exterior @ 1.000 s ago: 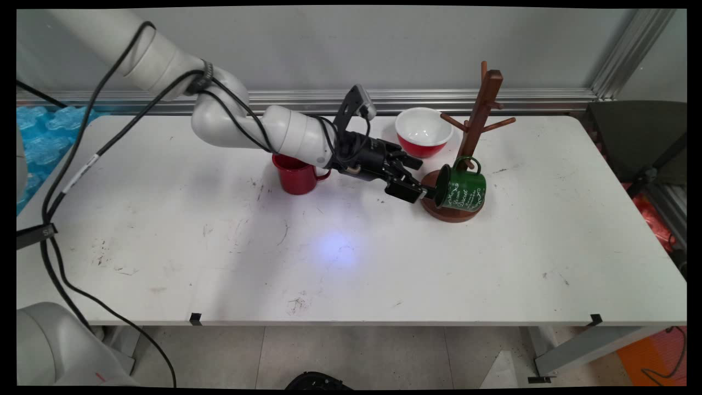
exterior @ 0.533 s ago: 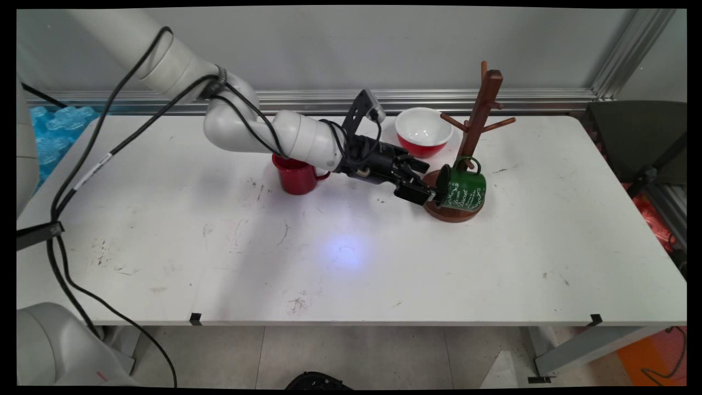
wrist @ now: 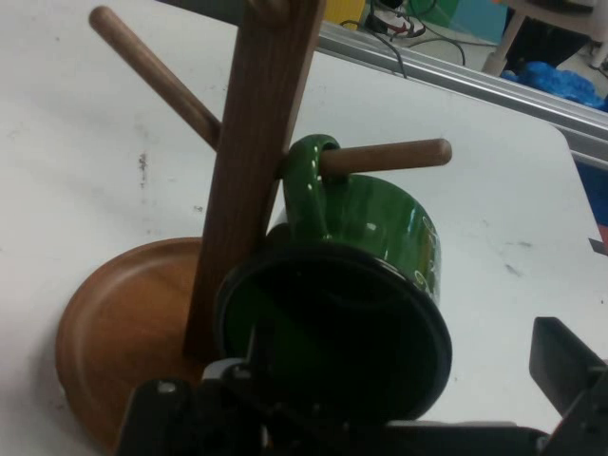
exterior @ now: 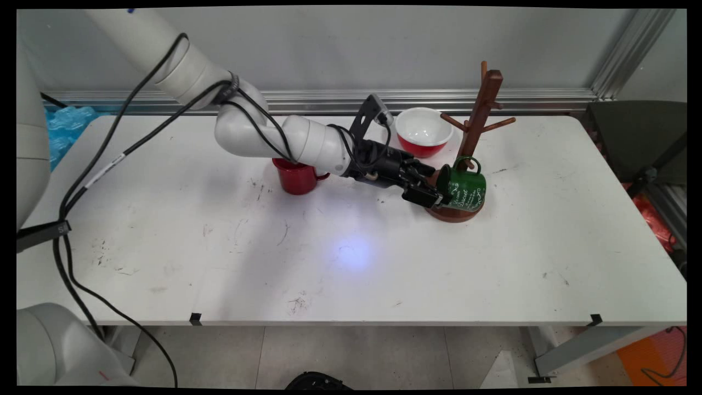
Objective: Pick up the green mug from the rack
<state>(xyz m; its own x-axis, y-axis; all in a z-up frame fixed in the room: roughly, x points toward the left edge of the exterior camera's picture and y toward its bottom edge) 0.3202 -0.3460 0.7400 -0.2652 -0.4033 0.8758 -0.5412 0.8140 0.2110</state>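
Green mug (wrist: 366, 275) handle hooked over mug tree (wrist: 256, 161) peg in hand view, tool (exterior: 433, 196) open at its rim

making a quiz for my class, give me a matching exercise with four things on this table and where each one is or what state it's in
Things:
1. green mug
2. red mug
3. bowl
4. pincer

Places or states:
A. upright on the table, partly behind the arm
B. at the green mug's rim
C. handle hooked over a peg of the mug tree
D. far side of the table, left of the tree's post

Pairs: 1-C, 2-A, 3-D, 4-B
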